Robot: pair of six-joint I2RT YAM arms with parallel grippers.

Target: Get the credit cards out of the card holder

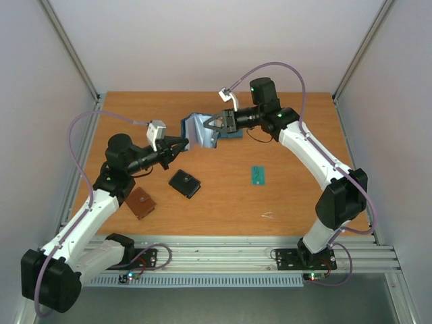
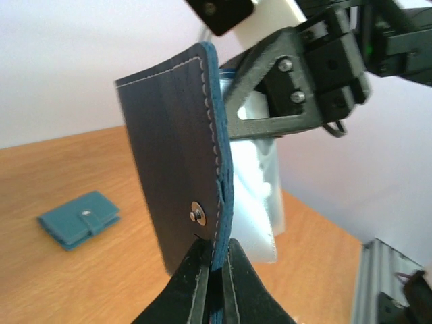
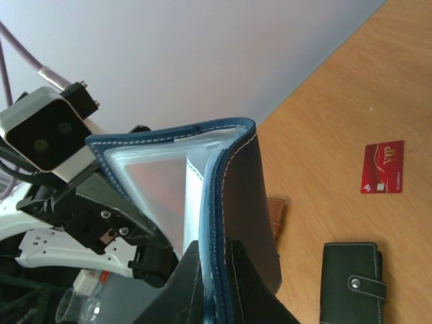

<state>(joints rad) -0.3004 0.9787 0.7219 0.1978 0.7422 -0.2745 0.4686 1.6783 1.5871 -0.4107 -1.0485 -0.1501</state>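
Above the far middle of the tabletop, the card holder [image 1: 197, 131] hangs open, one cover clamped by the left gripper [image 2: 216, 253], the other by the right gripper [image 3: 214, 253]. Each holds only a thin edge, so I think a hard pull may make it slip and fall. The teal-green card [image 1: 258, 175] and red card [image 3: 383, 167] lie on the table.

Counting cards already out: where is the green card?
Top view: the green card lies on the table, right of the black wallet, nearer the arm bases than the card holder.
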